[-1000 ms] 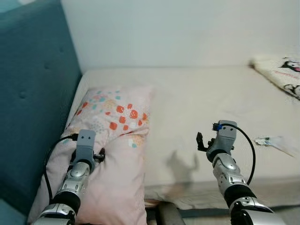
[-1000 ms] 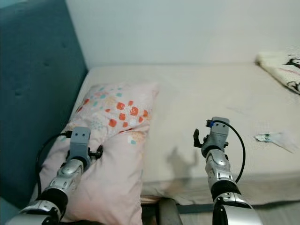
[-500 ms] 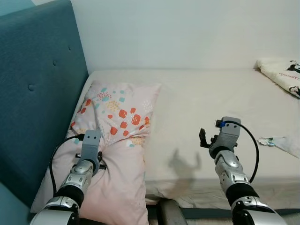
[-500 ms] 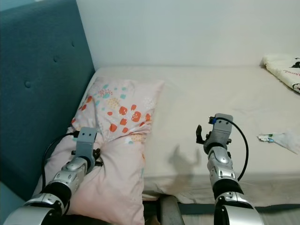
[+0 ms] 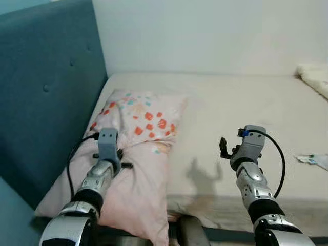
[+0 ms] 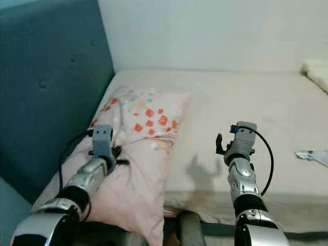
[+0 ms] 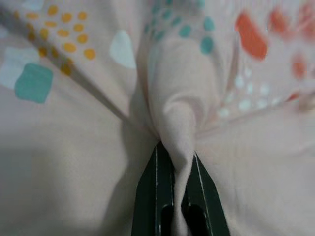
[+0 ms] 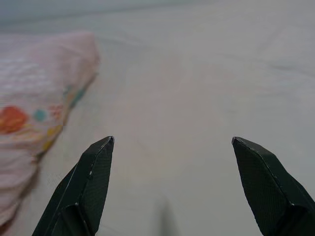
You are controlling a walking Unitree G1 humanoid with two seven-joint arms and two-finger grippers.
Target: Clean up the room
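Between the earlier frames and now the camera has swung left, and the left gripper (image 7: 177,162) stays pinched on a fold of the pillow (image 5: 138,138). That pillow lies along the teal headboard (image 5: 46,97), its long axis running from the bed's (image 5: 246,113) near edge toward the wall. Over the sheet the right gripper (image 8: 172,187) hovers, fingers spread apart.

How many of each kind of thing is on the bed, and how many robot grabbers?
Pillows: 1, pink pillow
Folded blankets: 1, white blanket
Wrappers: 1, small wrapper
Robot grabbers: 2, left gripper pinching the pillow, right gripper open above the bed
Total: 5
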